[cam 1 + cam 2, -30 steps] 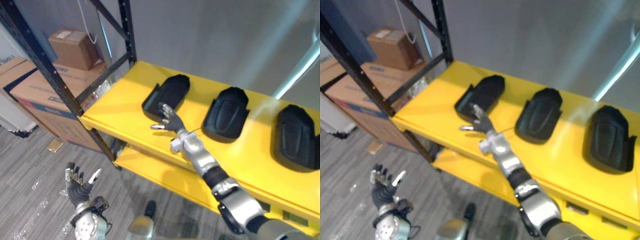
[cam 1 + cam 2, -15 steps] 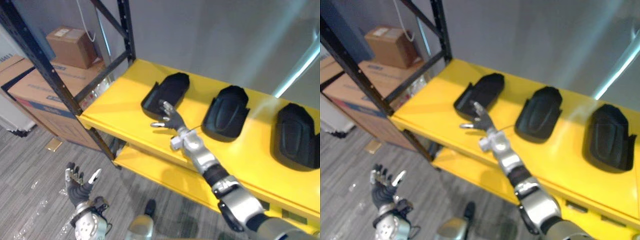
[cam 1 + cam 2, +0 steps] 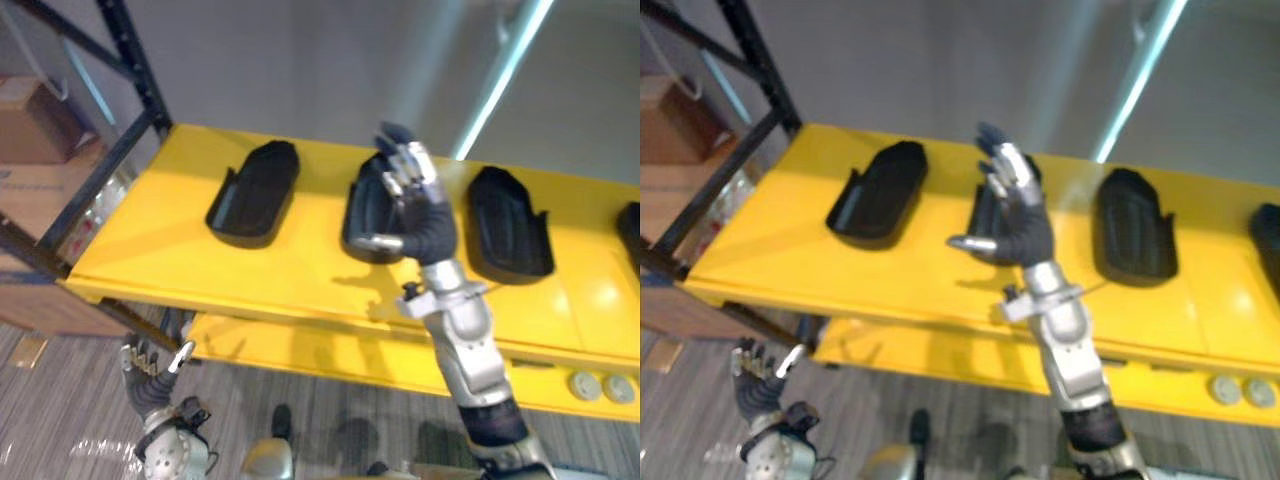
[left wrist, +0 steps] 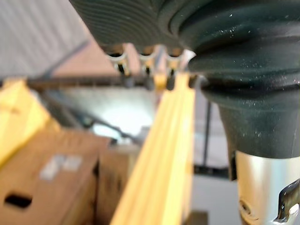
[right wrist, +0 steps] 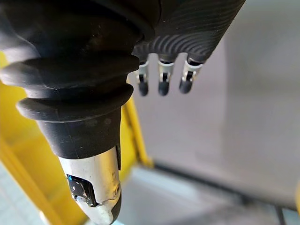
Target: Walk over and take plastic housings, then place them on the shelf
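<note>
Fingers (image 3: 405,168) of the right hand (image 3: 424,222) are spread and nearly straight, thumb out, grasping nothing. The hand hangs above the yellow shelf (image 3: 160,235), in front of the middle housing (image 3: 362,215). 4 plastic housings lie in a row on that shelf: left housing (image 3: 253,193), middle housing, right housing (image 3: 510,222), and a fourth partly in view at the far right. The left hand (image 3: 150,368) is in front of the shelf, loosely open and empty.

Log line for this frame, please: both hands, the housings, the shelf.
right robot hand: open, empty, above shelf | left robot hand: open, empty, in front of shelf | plastic housings: lying on shelf, none held
</note>
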`<state>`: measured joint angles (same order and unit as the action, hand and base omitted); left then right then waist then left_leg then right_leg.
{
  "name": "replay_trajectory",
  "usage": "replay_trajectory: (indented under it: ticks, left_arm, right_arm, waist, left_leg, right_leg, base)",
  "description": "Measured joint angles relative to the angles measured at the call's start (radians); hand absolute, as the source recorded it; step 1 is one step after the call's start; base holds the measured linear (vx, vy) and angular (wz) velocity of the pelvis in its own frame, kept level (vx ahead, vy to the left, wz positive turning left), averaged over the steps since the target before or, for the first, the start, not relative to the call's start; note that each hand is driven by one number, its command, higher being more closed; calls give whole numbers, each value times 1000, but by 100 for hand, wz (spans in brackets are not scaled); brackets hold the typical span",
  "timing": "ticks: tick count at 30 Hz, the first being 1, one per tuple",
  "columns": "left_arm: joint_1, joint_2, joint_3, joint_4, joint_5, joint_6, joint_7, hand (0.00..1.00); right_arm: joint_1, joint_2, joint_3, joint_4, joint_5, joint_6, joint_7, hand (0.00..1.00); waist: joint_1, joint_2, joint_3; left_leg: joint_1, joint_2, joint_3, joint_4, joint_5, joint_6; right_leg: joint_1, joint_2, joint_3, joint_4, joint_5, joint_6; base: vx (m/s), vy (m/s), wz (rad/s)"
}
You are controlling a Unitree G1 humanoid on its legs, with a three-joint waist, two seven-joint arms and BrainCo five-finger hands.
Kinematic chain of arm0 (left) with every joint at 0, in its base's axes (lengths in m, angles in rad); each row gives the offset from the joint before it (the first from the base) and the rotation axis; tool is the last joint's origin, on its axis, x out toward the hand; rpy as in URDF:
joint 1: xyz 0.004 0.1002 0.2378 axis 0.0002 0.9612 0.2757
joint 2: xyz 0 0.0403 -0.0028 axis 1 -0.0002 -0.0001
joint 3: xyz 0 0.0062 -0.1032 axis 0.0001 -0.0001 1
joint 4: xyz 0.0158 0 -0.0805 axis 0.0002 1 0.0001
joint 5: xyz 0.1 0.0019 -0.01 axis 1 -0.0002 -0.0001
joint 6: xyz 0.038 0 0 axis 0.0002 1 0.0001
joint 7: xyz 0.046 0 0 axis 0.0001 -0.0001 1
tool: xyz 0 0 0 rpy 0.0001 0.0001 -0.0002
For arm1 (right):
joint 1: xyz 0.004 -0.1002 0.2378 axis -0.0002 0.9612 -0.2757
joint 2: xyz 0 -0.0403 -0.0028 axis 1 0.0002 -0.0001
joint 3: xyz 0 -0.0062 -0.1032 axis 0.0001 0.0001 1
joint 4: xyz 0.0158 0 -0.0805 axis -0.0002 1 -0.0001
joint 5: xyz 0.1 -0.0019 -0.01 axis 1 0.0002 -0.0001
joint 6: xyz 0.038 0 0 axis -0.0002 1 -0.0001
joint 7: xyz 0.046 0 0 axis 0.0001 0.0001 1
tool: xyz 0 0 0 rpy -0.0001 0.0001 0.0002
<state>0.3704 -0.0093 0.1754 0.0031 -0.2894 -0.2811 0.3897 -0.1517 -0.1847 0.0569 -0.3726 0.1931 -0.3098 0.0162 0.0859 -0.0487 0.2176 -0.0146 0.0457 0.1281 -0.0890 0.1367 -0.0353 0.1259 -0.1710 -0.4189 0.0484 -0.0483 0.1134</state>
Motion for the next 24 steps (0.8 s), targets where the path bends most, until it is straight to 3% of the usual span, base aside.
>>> replay_trajectory:
  ticks: [5,12,13,16,19,24]
  left_arm:
    - [-23,1,-5,91,-20,23,2,0]
    - [-39,-11,-47,211,-18,42,31,0]
    - [-38,-11,-49,252,-17,45,32,0]
    - [-46,-12,-60,344,-18,69,47,0]
    - [-57,-6,-72,460,-21,83,75,0]
    - [-74,2,-73,591,-27,132,80,0]
  right_arm:
    - [141,-9,-215,-33,25,-21,-90,0]
    - [344,32,-326,21,30,-4,-154,0]
    - [381,50,-336,61,26,10,-176,0]
    - [464,103,-365,197,-59,56,-294,0]
    - [510,158,-378,392,-59,80,-390,0]
    - [520,219,-371,689,-50,115,-405,0]
  waist:
    - [-34,-18,-24]
    - [-86,7,-77]
    - [-103,14,-82]
    - [-107,25,-93]
    - [-127,28,-99]
    - [-128,29,-100]
  left_leg:
    - [16,10,51,0,-2,-1]
    - [32,20,106,-1,-10,-9]
    - [34,23,108,-1,-13,-13]
    - [51,32,142,-1,-22,-17]
    - [65,32,149,-1,-31,-14]
    - [75,28,155,-1,-37,-12]
  right_leg:
    - [-4,7,51,-17,23,-5]
    - [-20,16,104,-27,37,-7]
    - [-21,17,107,-29,36,-9]
    - [-24,21,143,-35,35,-6]
    - [-16,22,150,-34,34,-5]
    - [0,19,157,-38,33,-4]
  base:
    - [15,1,-30]
    - [5,2,-24]
    - [-19,3,-15]
    - [-18,10,-31]
    - [15,6,-11]
    - [19,14,-4]
